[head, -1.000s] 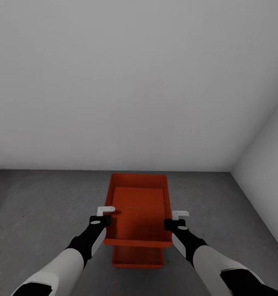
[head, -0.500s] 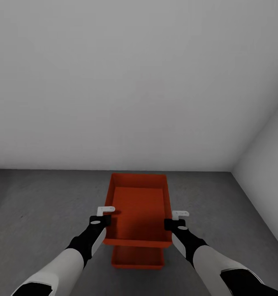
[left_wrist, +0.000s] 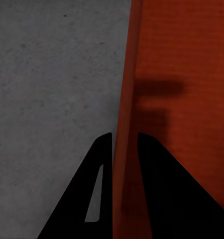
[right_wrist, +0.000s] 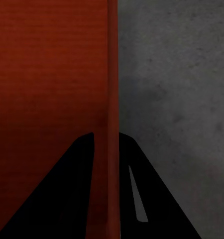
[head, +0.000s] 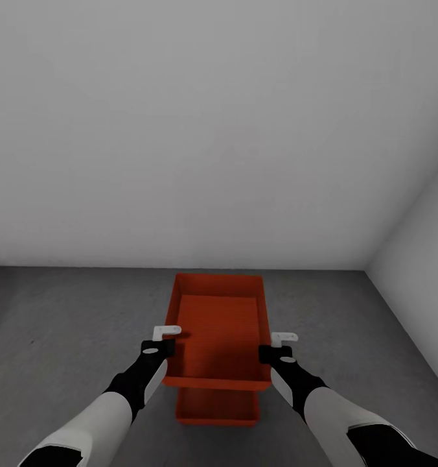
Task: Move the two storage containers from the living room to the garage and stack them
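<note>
Both arms reach forward and down, holding an orange-red storage container (head: pixel 218 334) between them over the dark grey concrete floor (head: pixel 63 324) of the garage. It is a plain, lidless rectangular box with thin walls and a faintly ribbed bottom. Its long axis runs straight away from the robot toward the white-grey back wall (head: pixel 206 130), with the far short end near the line where floor meets wall. The open top faces up and the box sits level between the arms.

The left hand (head: pixel 167 342) is clamped on the left long wall, about midway along the near half; in the left wrist view the dark fingers (left_wrist: pixel 99 164) sit one on each side of the thin orange wall (left_wrist: pixel 123 124), pinching it. The right hand (head: pixel 276 344) does the same on the right long wall, its fingers (right_wrist: pixel 84 149) straddling that wall in the right wrist view.

Directly beneath the held box, a second orange-red container (head: pixel 216 407) lies on the floor, lined up the same way, its near end showing below the upper one's near edge. Whether the two boxes touch I cannot tell. A side wall (head: pixel 420 272) meets the back wall at the right corner.
</note>
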Motion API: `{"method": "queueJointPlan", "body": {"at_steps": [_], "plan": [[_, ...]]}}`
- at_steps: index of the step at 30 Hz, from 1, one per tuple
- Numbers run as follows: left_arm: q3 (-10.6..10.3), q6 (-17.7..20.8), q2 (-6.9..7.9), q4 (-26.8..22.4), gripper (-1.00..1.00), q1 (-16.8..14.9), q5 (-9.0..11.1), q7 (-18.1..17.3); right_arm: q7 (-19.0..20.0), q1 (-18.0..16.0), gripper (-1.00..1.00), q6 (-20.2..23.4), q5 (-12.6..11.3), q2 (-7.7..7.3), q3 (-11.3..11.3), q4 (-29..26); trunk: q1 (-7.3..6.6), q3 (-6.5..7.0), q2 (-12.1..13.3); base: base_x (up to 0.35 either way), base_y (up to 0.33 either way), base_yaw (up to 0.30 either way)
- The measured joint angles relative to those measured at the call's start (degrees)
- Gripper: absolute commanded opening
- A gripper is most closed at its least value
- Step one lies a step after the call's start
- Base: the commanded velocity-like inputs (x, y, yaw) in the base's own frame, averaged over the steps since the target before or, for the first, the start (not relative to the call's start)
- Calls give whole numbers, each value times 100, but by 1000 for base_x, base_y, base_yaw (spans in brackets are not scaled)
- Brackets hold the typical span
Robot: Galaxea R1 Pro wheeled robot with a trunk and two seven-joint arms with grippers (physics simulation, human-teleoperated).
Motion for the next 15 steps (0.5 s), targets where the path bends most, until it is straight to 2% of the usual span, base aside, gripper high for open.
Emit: {"method": "queueJointPlan", "body": {"at_steps": [15], "plan": [[5,2,-2,8,-100,0,0,1,0,0,-100,15,3,-1,3,0,330,-270,-603,0,0,0]]}}
